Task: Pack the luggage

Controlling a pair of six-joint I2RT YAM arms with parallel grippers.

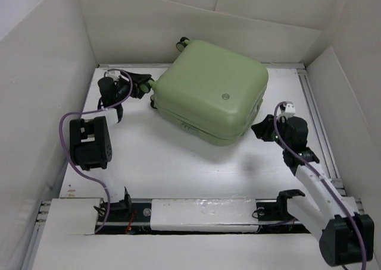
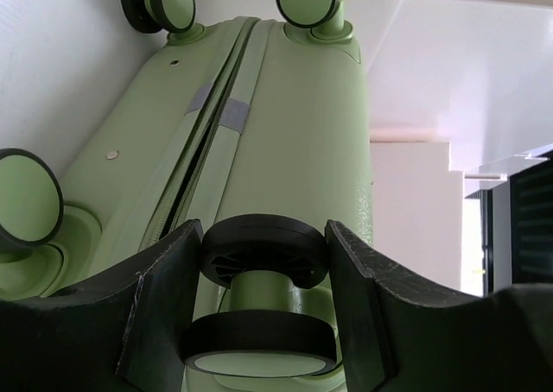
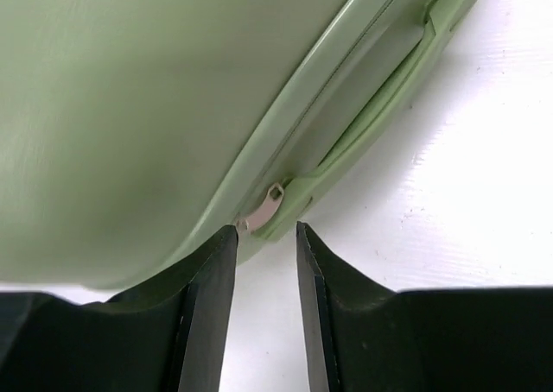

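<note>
The luggage (image 1: 211, 88), a smooth sage-green hard shell with rounded corners and a small round silver badge (image 1: 225, 96) too small to be read, is laid flat and closed on the far middle of the white tabletop (image 1: 178, 163), which is enclosed by plain white walls (image 1: 196, 26). A black-rimmed, green-faced wheel (image 2: 263, 254) at its left side is clamped between the matte black fingers of the left claw (image 2: 265, 237). The right claw (image 3: 264, 232) is held narrowly parted on nothing at the right edge, with a silver zip pull (image 3: 263, 206) just beyond its tips.
</note>
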